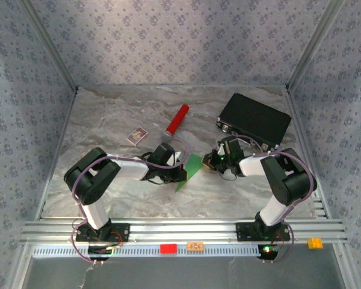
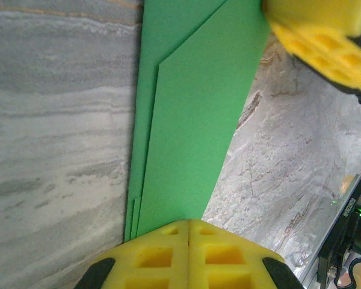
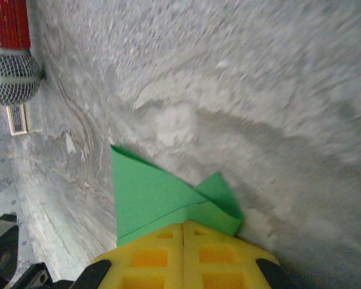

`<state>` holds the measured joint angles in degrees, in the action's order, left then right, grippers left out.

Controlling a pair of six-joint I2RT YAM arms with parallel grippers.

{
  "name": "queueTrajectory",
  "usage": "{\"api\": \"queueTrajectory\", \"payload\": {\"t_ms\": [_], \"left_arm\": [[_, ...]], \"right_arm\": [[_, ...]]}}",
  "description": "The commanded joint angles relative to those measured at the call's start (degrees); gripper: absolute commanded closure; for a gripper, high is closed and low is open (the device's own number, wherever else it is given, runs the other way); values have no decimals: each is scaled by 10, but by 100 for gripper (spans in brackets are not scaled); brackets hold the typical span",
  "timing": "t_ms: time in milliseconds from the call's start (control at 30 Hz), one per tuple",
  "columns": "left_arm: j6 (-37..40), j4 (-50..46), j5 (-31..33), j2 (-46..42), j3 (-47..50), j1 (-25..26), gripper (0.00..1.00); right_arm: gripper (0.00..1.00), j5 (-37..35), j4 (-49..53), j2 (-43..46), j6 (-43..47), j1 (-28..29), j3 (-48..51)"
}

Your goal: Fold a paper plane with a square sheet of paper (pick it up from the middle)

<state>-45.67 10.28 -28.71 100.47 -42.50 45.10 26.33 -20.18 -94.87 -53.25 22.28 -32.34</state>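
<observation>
Green sheet [image 1: 192, 166] is mid-fold, not a plane yet. It sits between the two arms near the middle of the marble tabletop [image 1: 108, 120], folded into a long, narrow strip. The left wrist view shows several stacked edges and one diagonal crease.

- Left gripper [image 2: 188, 232] is clenched on one narrow end.
- Right gripper [image 3: 183, 233] is clenched on the opposite end, where a corner curls over into a small loop.

Progress, judged from the layers: the early lengthwise folds look done. The wing folds and the final crease look left to do. Can't call it a dart from here.

Hard to read:
- Can't tell whether the paper rests on the table or hangs just off it.
- From overhead the arms cover part of the sheet, leaving a green wedge between them.
- The right wrist view is blurred across the tabletop, and the red cylinder [image 3: 9, 24] is cut off at the top-left corner.
- The fold count under the top layer is hidden.
</observation>
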Motion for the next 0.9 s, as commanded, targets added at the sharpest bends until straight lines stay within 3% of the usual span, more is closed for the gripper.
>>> {"api": "queueTrajectory", "payload": {"t_ms": [0,267,533,667,867], "left_arm": [[5,-67,14,17,26,4,100],[5,-64,11,17,28,4,100],[6,-63,8,18,27,5,100],[5,-62,10,17,29,4,100],[6,-63,11,15,28,4,100]], "right_arm": [[93,-71,62,0,16,-28,-2],[93,-71,104,8,35,-53,-23],[92,-65,172,82,69,-57,-58],[91,-46,159,104,68,-31,-59],[91,-18,112,59,46,41,-59]]}}
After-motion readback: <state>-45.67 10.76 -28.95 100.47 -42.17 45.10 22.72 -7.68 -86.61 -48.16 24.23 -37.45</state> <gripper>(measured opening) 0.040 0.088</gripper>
